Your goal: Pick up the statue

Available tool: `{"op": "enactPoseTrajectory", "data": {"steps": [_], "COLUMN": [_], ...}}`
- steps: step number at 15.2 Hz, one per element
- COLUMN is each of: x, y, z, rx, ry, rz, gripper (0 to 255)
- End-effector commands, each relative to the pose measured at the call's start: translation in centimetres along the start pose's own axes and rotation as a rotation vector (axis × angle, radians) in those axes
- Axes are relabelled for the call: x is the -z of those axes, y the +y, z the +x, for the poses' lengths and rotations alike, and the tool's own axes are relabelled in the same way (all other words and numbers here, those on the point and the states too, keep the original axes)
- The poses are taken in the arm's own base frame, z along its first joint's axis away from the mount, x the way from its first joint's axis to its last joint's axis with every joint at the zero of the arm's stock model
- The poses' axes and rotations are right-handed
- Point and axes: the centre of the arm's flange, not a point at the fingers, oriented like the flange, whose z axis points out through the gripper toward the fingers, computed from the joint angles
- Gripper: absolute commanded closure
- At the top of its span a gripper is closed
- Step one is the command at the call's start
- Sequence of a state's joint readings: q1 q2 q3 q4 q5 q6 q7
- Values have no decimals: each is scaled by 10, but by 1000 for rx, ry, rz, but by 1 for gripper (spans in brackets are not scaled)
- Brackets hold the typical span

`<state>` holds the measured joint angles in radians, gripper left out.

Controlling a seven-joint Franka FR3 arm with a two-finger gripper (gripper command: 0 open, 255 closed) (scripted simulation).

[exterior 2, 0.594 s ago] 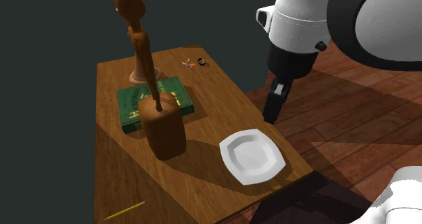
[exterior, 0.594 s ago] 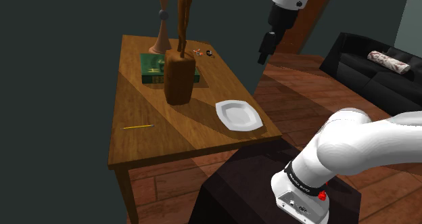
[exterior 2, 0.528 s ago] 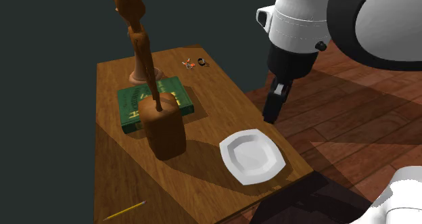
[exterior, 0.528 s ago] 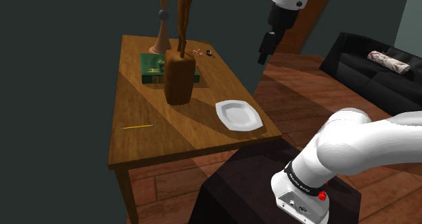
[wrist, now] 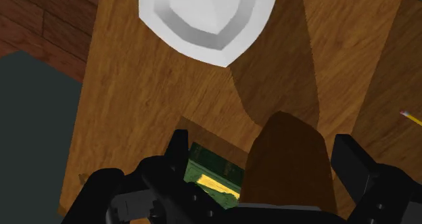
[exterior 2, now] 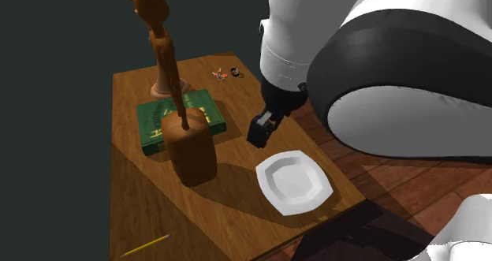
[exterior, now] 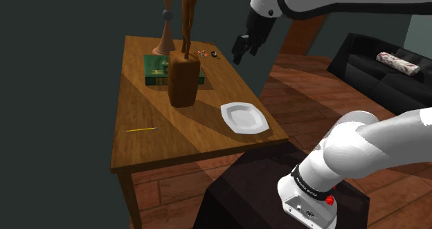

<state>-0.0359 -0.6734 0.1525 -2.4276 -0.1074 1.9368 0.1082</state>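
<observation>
So the black fingers hang spread wide above the brown wooden bench, clear of the tall brown block-based statue.

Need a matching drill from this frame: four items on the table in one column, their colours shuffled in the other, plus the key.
Column 1
1. statue
2. book
3. plate
4. pencil

Column 2
A. white
B. yellow
C. brown
D. green

Pairs: 1-C, 2-D, 3-A, 4-B
</observation>
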Motion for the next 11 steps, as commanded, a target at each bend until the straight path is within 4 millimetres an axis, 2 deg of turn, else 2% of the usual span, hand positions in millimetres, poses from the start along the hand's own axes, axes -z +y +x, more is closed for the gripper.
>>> {"op": "enactPoseTrajectory", "data": {"steps": [1,11], "x": [-3,-21], "y": [-13,-76], "z": [17,108], "rx": [-53,-295], "ry": [56,304], "rz": [-21,-136], "gripper": [0,0]}}
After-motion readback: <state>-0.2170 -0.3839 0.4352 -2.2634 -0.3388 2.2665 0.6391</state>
